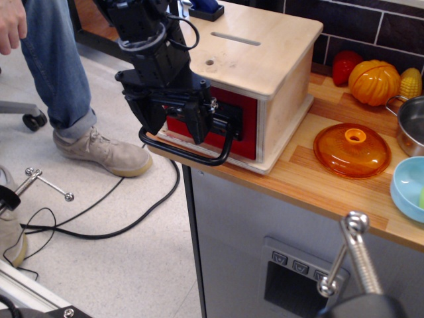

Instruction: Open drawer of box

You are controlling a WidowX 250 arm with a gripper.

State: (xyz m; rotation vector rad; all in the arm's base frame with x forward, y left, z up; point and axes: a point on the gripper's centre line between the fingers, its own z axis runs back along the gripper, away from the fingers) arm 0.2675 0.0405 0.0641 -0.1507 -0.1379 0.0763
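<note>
The box [262, 59] is a pale wooden cube with a slot and a small hole in its top, standing at the left end of the wooden counter [331, 179]. Its red-fronted drawer [242, 136] looks closed. The black loop handle [189, 156] sticks out over the counter's edge. My black gripper [173, 122] hangs in front of the drawer's left half, fingers pointing down and spread just above the handle's bar. It covers much of the drawer front. It holds nothing that I can see.
An orange lid [352, 150], a blue bowl [409, 189], a metal pot [412, 124] and toy vegetables [374, 81] lie right of the box. A person's leg [56, 66] stands at left, with cables [99, 222] on the floor. A metal rod [354, 255] rises in the foreground.
</note>
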